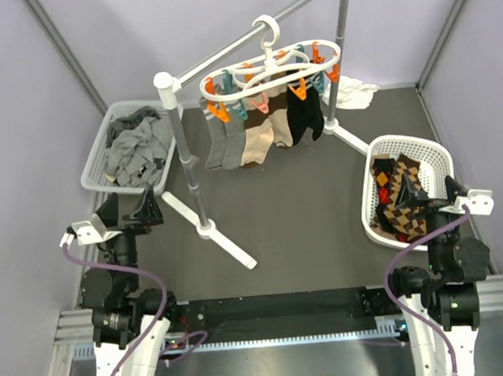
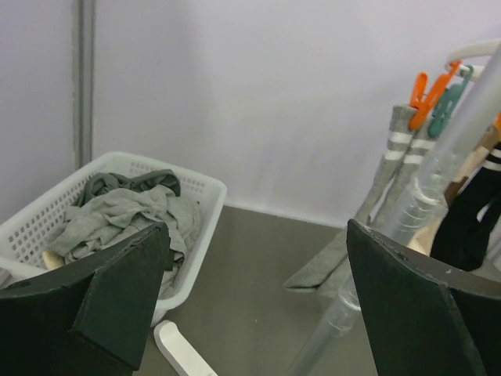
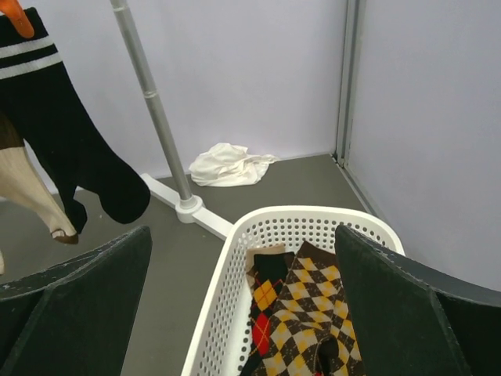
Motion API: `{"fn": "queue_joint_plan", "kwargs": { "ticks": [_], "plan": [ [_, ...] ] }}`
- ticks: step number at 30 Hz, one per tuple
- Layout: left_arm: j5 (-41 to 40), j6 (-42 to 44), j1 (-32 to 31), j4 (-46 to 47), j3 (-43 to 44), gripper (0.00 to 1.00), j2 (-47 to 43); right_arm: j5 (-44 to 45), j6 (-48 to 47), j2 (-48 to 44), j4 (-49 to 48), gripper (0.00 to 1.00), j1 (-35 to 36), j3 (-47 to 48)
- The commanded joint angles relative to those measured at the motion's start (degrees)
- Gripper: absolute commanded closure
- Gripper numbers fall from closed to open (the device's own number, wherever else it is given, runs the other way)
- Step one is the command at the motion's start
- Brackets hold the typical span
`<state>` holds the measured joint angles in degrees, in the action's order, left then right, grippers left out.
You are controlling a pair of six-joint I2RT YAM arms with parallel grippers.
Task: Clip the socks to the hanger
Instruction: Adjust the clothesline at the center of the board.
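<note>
From above, the white plastic hanger (image 1: 268,65) hangs by its hook from the rail of a white-and-silver stand (image 1: 185,150), whose feet spread across the dark table (image 1: 297,210). Orange and teal clips on its oval ring hold a row of hanging socks (image 1: 264,130) in grey, beige and black. The argyle socks (image 1: 399,198) lie heaped in a white lattice basket (image 1: 436,152) at the right, well apart from the hanger. The right claw (image 1: 415,197) sits over them, jaws wide, holding nothing. The left claw (image 1: 151,207), also wide and empty, is just beside a second basket (image 1: 97,161) of crumpled grey socks (image 1: 135,145). A white cloth (image 1: 353,93) lies near the stand's far foot.

At the left wrist, flat dark fingers (image 2: 117,298) stand far apart. The grey heap lies to the left, and the stand's shiny pole slants in front of the hanging socks.

At the right wrist, the spread fingers frame the basket's perforated wall and the diamond-patterned socks inside. The pole and the cloth lie beyond.
</note>
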<state>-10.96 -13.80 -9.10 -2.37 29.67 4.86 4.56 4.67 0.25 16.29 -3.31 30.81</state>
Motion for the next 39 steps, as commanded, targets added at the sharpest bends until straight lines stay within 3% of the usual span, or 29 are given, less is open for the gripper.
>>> {"fn": "queue_joint_plan", "kwargs": {
  "ticks": [1, 15, 18, 26, 35, 38, 39],
  "plan": [
    [7.3, -0.1, -0.1, -6.8, 5.7, 0.02, 4.4, -0.3, -0.2, -4.1, -1.3, 0.01, 1.4, 0.8],
    [29.8, 0.4, -0.1, -17.6, 25.2, 0.02, 17.7, -0.2, -0.4, -4.7, -1.6, 0.01, 3.0, 0.3],
    [35.6, -2.3, -0.1, -19.9, 32.6, 0.02, 26.7, -0.3, -0.4, -4.4, -1.7, 0.01, 4.9, 0.2],
    [42.2, -13.0, -0.1, -15.4, 41.8, 0.02, 37.1, 0.0, -0.4, -3.9, -1.3, 0.01, 5.6, 0.1],
    [37.3, -18.9, -6.0, -13.3, 46.8, 0.02, 43.5, 0.1, -0.7, -3.3, -1.1, 0.01, 6.5, 0.0],
    [28.7, -16.3, -12.0, -16.0, 47.5, 0.02, 44.4, 0.2, -0.7, -3.4, -1.0, 0.01, 6.6, 0.0],
    [22.3, -14.1, -15.0, -16.5, 47.4, 0.02, 44.8, 0.2, -0.8, -3.3, -0.9, 0.01, 6.5, 0.0]
  ]
}}
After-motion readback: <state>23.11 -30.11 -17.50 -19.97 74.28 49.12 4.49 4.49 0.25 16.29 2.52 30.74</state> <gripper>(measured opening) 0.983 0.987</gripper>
